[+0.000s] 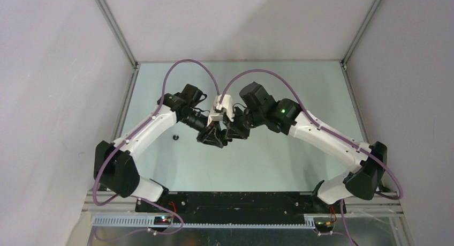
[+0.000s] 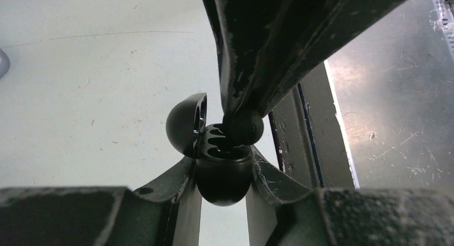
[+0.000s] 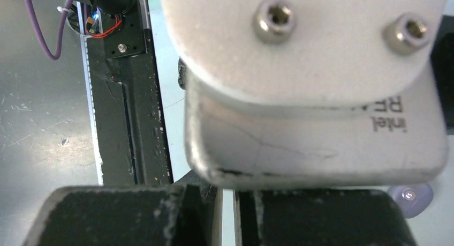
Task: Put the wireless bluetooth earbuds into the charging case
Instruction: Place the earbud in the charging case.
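You can count two arms, the left arm (image 1: pixel 147 125) and the right arm (image 1: pixel 326 136); one black charging case (image 2: pixel 222 173); one black earbud (image 2: pixel 245 127) at it, a second black earbud (image 1: pixel 174 136) farther left; one pale purple earbud (image 3: pixel 409 198).

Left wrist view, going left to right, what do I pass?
Pale rounded thing at the left edge → open lid of the black charging case → black earbud → black rail → scratched metal plate.

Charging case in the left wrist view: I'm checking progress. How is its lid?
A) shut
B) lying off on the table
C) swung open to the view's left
C: the lid stands up left of the charging case, an earbud at its bared sockets.
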